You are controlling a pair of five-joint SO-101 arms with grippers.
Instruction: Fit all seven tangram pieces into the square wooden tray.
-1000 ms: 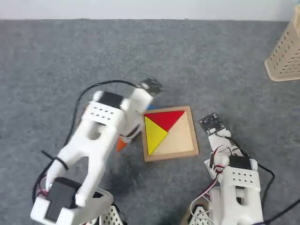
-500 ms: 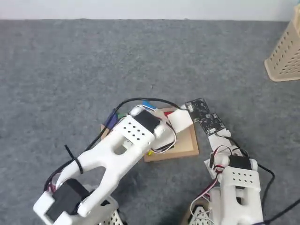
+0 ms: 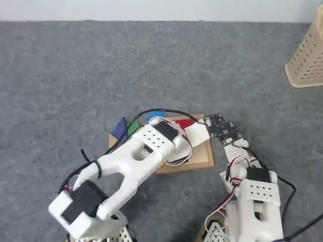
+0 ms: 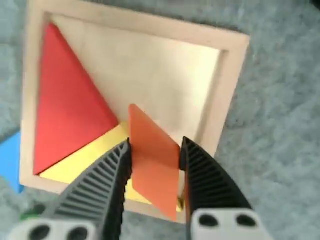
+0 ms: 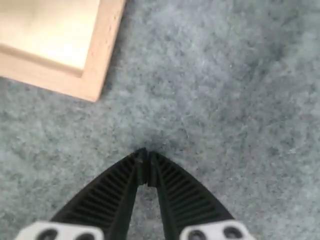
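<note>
The left arm (image 3: 136,156) extends from the tabletop's (image 3: 75,75) near edge toward its middle, the left end effector (image 4: 155,145) clamped on an orange piece (image 4: 150,125). The right arm (image 3: 257,194) sits folded by the near edge, the right end effector (image 5: 146,156) closed.

A grey, short-piled carpet-like cover (image 3: 75,65) spreads across the whole table, its surface flecked with lighter and darker fibres and faintly mottled. Seen close in the wrist views, the same cover shows a coarse, felted texture. Along the far edge of this grey cover runs a pale, plain strip of wall (image 3: 151,9), meeting it in a straight line. At the cover's far right corner stands a cream-coloured plastic container with rows of small round holes (image 3: 308,55). It rests directly on the grey cover, well short of the pale strip. Its base has a slightly wider rim, and the view's edge cuts off its upper and right parts.
</note>
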